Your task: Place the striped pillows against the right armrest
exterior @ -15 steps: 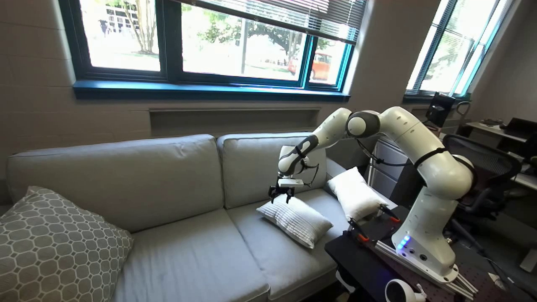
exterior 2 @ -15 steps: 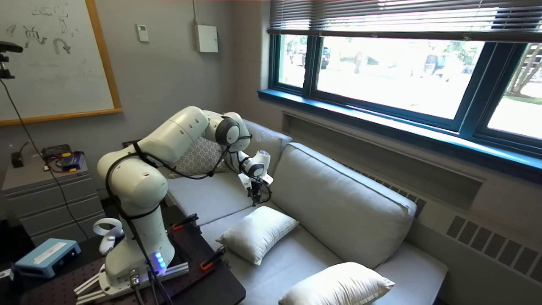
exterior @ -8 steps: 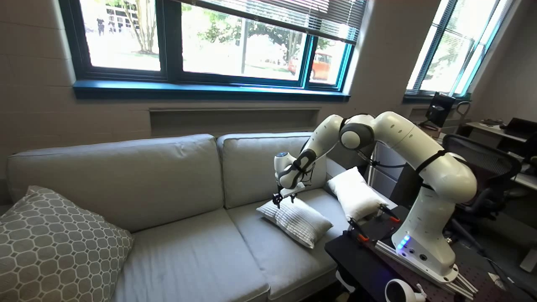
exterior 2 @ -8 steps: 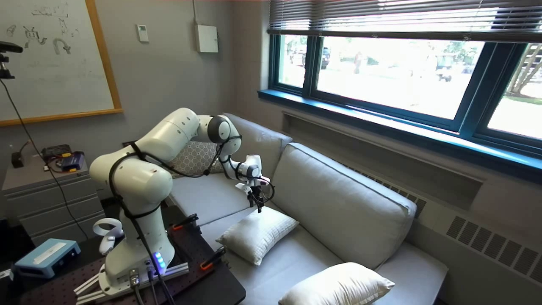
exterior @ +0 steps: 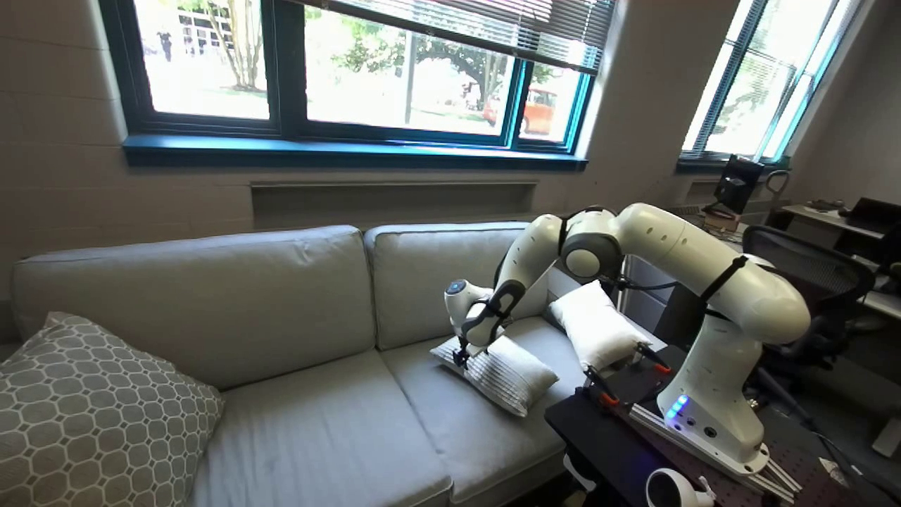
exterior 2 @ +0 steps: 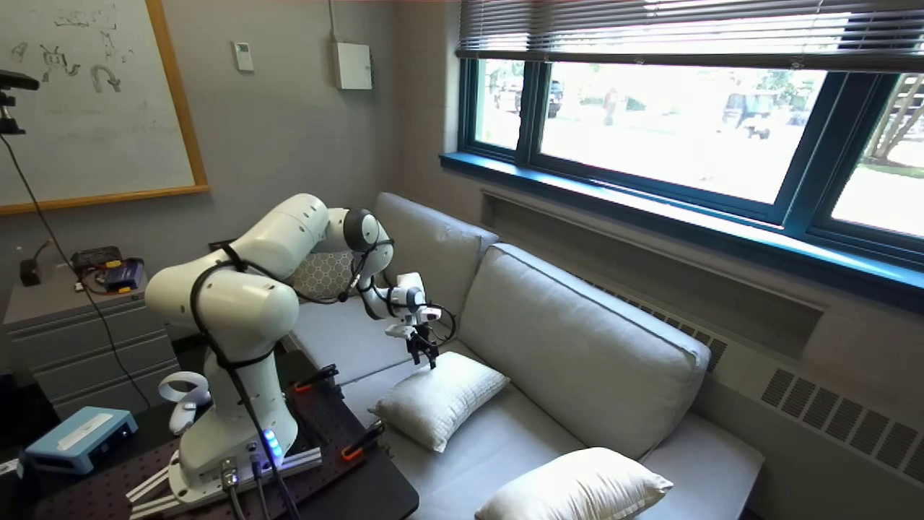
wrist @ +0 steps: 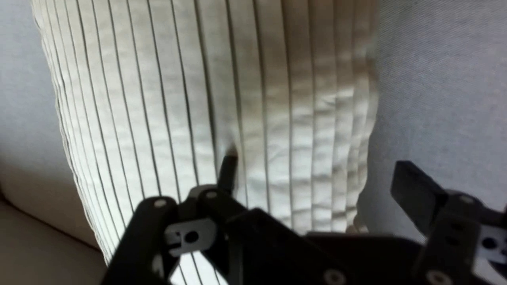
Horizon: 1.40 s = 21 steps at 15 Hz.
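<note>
Striped pillow (exterior: 503,373) lies mid-seat under spread gripper (wrist: 317,166)

In both exterior views the pillow rests on the seat cushion (exterior: 464,443) next to the right armrest (exterior 2: 715,455), one corner near the seam between the two seat cushions of the sofa (exterior: 295,408), and well apart from the armrest itself. The gripper hangs low over it, jaws spread wide. In the wrist view, one finger (wrist: 227,174) is over the pleated cloth and the other finger (wrist: 416,194) is beyond the pillow's side edge, over the seat. Whether the first fingertip touches the cloth I cannot tell.

The second pillow (exterior: 598,327) sits tilted at the right armrest, at the sofa's right end, with a strip of seat between it and the striped one; any stripes on it are hard to make out. A larger grey pillow (exterior: 98,415) with a white lattice leans at the sofa's left end. The white robot arm (exterior: 669,232) stands on a black table (exterior 2: 390,491) near the sofa's front edge.
</note>
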### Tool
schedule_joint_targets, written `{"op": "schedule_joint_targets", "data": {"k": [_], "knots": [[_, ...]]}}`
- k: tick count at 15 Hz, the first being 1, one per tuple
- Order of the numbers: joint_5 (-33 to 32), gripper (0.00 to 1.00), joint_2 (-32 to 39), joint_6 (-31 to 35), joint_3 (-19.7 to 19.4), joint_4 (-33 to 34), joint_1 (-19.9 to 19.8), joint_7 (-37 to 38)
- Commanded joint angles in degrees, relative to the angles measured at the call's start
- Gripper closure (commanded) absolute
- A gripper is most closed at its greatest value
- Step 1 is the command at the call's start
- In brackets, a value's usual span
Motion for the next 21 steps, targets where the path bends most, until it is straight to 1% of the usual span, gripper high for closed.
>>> {"op": "schedule_joint_targets", "data": {"k": [1, 3, 4, 5, 7, 8, 10, 11, 12, 13, 14, 17, 18, 21], "knots": [[-4.24, 0.0, 6.43, 0.05, -6.09, 6.28, 3.31, 5.89], [-5.35, 0.0, 9.32, 1.08, -9.13, 8.48, 4.23, 10.15], [-5.56, 0.25, 10.67, 1.33, -10.1, 9.66, 4.22, 11.91], [-5.67, 0.25, 11.5, 1.25, -10.83, 10.24, 4.27, 13.46], [-5.48, 0.4, 12.97, 0.96, -11.41, 11.66, 3.65, 15.91], [-5.26, 0.5, 13.19, 1.0, -11.42, 11.91, 3.22, 16.89], [-4.78, 0.62, 12.8, 1.87, -11.25, 11.39, 2.25, 19.02], [-3.16, 0.7, 12.13, 2.73, -11.59, 10.21, 2.31, 19.27], [-2.18, 0.77, 10.89, 3.6, -10.81, 9.03, 1.29, 19.42], [-0.53, 0.85, 8.71, 4.89, -8.96, 7.14, -0.55, 18.17], [1.19, 0.91, 6.98, 6.54, -7.7, 5.5, -1.94, 17.14], [4.38, 0.97, -0.88, 14.31, -4.13, -3.59, -6.24, 12.76], [5.03, 0.93, -3.92, 17.94, -3.02, -7.37, -7.98, 11.37], [7.53, 0.93, -10.08, 29.01, 1.04, -15.69, -14.27, 7.1]]}}
